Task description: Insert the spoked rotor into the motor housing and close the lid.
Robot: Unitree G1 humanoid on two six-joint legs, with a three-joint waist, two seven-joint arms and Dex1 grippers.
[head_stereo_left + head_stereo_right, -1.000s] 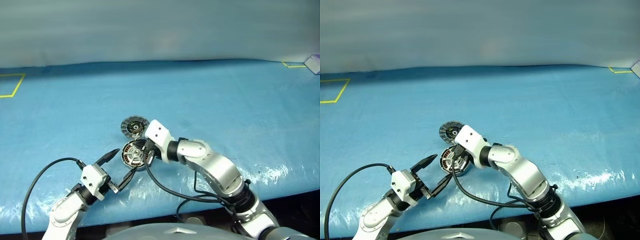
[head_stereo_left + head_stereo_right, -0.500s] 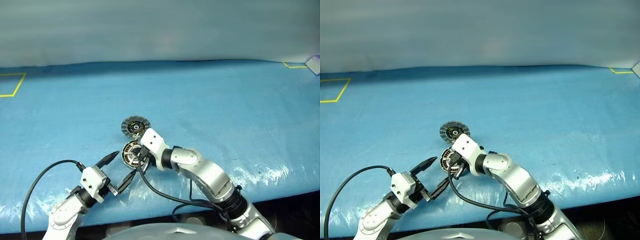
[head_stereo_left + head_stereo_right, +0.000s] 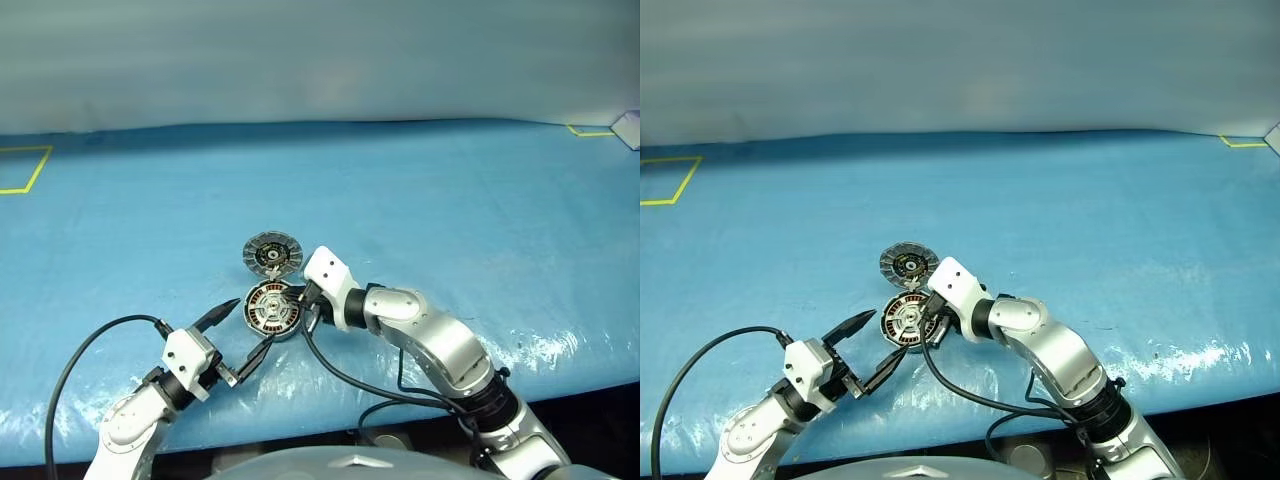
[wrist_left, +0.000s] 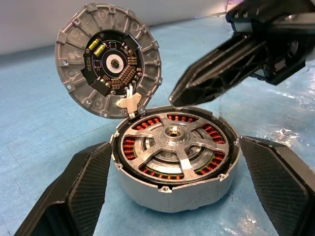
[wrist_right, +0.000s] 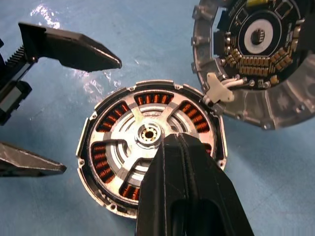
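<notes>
On a table (image 3: 450, 200) covered in blue plastic sheeting sits the shallow round silver-grey motor housing (image 4: 177, 196), and the spoked rotor (image 4: 173, 152) – black rim, silver hub and spokes – lies seated inside it, copper windings showing between the spokes. The round grey ribbed lid (image 4: 109, 60) stands swung open at the housing's far edge (its dark centre carries small electronic parts). The left pincer (image 3: 240, 333) has its black fingers spread wide, one on each side of the housing, not touching it. The right pincer (image 5: 170, 147) – fingers pressed together, holding nothing – points down with its tip just above the rotor, near the hub.
</notes>
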